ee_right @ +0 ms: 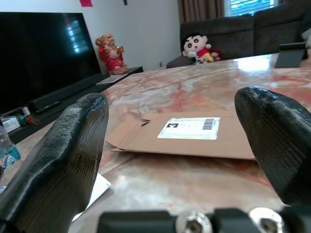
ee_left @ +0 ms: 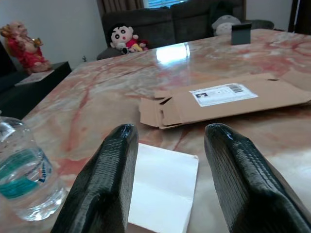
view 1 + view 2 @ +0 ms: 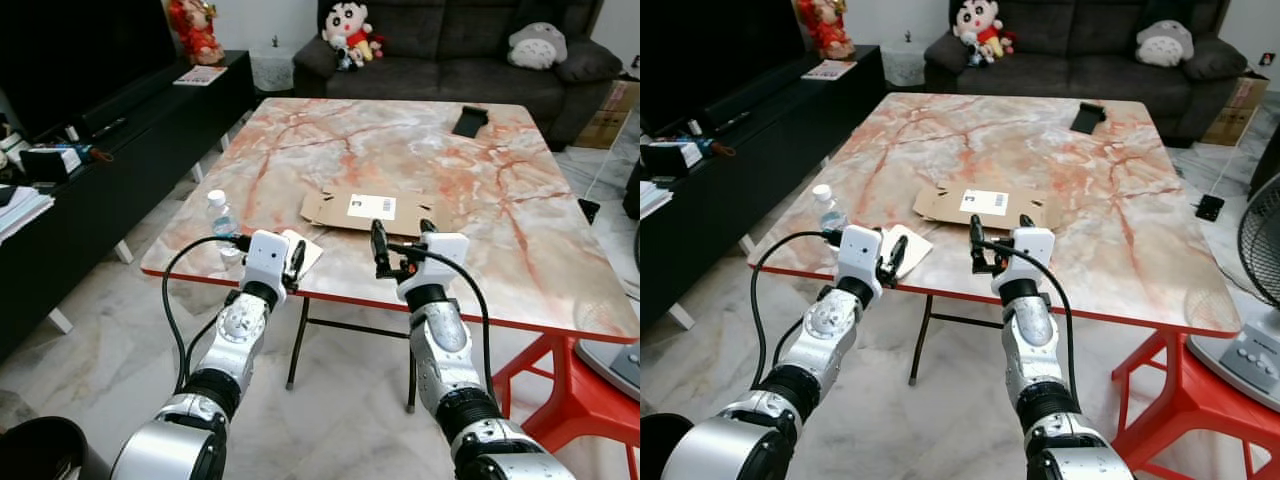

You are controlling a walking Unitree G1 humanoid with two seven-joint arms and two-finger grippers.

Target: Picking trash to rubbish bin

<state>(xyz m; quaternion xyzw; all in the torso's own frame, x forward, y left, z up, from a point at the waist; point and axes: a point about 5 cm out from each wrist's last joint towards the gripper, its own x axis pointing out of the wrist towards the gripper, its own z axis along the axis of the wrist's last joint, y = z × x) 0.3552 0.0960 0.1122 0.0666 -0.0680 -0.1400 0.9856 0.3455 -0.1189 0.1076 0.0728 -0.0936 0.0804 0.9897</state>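
**Trash still waiting on the counter, both arms reaching in empty**

Judging from the scene, the task is only beginning: nothing is being carried, and three likely pieces of trash are lying on the marble counter (image 3: 480,190). No rubbish bin can be made out with certainty.

The flattened cardboard box (image 3: 372,208) is lying near the counter's front edge, label up. The white paper (image 2: 163,187) is sitting at the very edge, and the plastic water bottle (image 3: 222,222) is standing just beside it, toward the robot's left.

The left gripper (image 3: 294,262) is hovering at the counter edge with its jaws spread and empty; in the left wrist view the paper is lying directly ahead, between the two fingers (image 2: 104,179), not touching them. The right gripper (image 3: 402,243) is reaching toward the box, jaws spread wide and holding nothing, with the box lying just beyond them.
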